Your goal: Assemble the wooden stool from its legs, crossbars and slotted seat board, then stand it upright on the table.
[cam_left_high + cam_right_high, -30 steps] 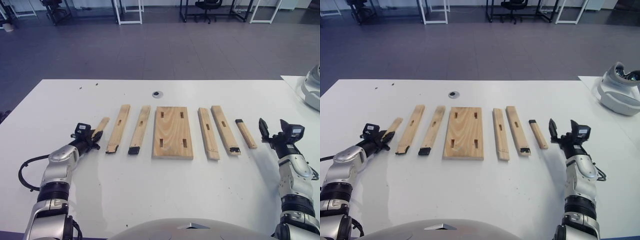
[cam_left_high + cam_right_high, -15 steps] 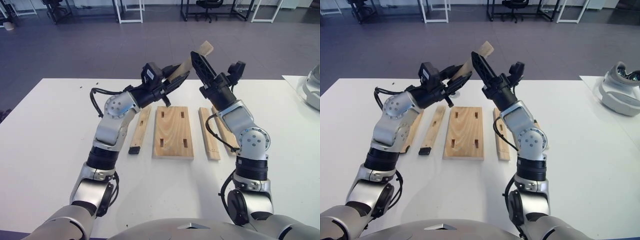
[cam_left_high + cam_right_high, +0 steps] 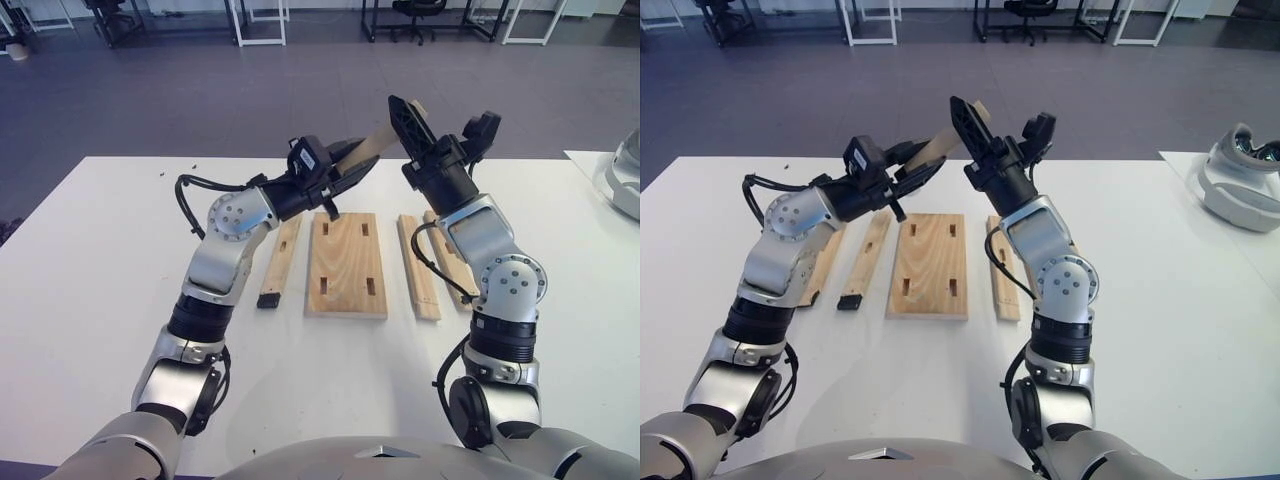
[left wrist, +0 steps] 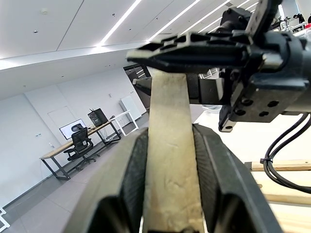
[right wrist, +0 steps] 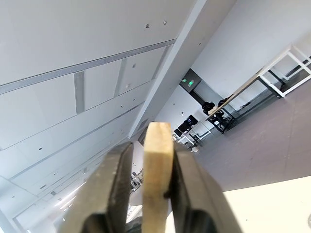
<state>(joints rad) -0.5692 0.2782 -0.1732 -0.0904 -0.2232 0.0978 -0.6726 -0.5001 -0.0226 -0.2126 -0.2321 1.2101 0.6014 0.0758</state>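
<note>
A short wooden crossbar (image 3: 378, 145) is held in the air, slanting up over the far end of the slotted seat board (image 3: 346, 263). My left gripper (image 3: 352, 163) is shut on its lower end; the left wrist view has the wood (image 4: 171, 160) clamped between the fingers. My right gripper (image 3: 412, 120) is shut on the upper end, with the bar's tip (image 5: 158, 145) pressed between both pads. The seat board lies flat on the white table (image 3: 110, 270). Legs lie beside it: one on its left (image 3: 280, 255), one farther left (image 3: 820, 262) partly behind my left arm, two on its right (image 3: 417, 265) (image 3: 452, 262).
A white headset (image 3: 1238, 190) rests on the neighbouring table at the far right. The table's near half, in front of the wooden parts, is bare white surface. Desks and chairs stand far back in the room.
One second ago both grippers lay low at the table's sides. Since half a second ago the crossbar has tilted flatter and my right gripper has closed over its upper end.
</note>
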